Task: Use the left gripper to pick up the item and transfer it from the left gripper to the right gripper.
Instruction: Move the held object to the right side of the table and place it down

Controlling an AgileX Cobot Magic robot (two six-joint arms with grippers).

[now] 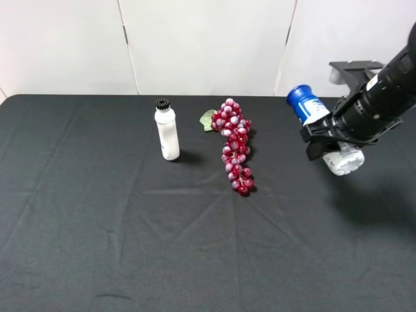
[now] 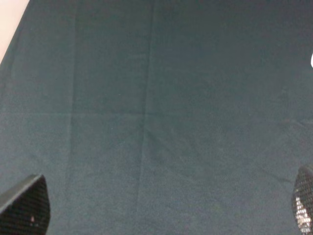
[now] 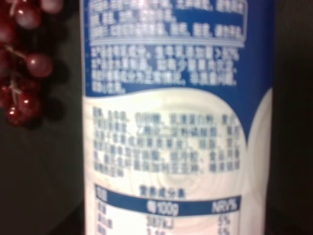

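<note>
The item, a drink bottle, bright blue at one end and white at the other, hangs tilted above the right side of the table. My right gripper (image 1: 329, 134) is shut on its middle. The bottle fills the right wrist view (image 3: 171, 122), blue label over white with small print; the gripper's fingers do not show there. My left gripper (image 2: 164, 208) does not show in the exterior view. In the left wrist view its two fingertips (image 2: 24, 208) stand far apart, open and empty, over bare black cloth.
A small white bottle (image 1: 168, 133) with a black ribbed cap stands at the back middle-left. A bunch of red grapes (image 1: 234, 144) lies beside it to the right, also seen in the right wrist view (image 3: 24, 63). The black table (image 1: 97, 227) ends at a white wall.
</note>
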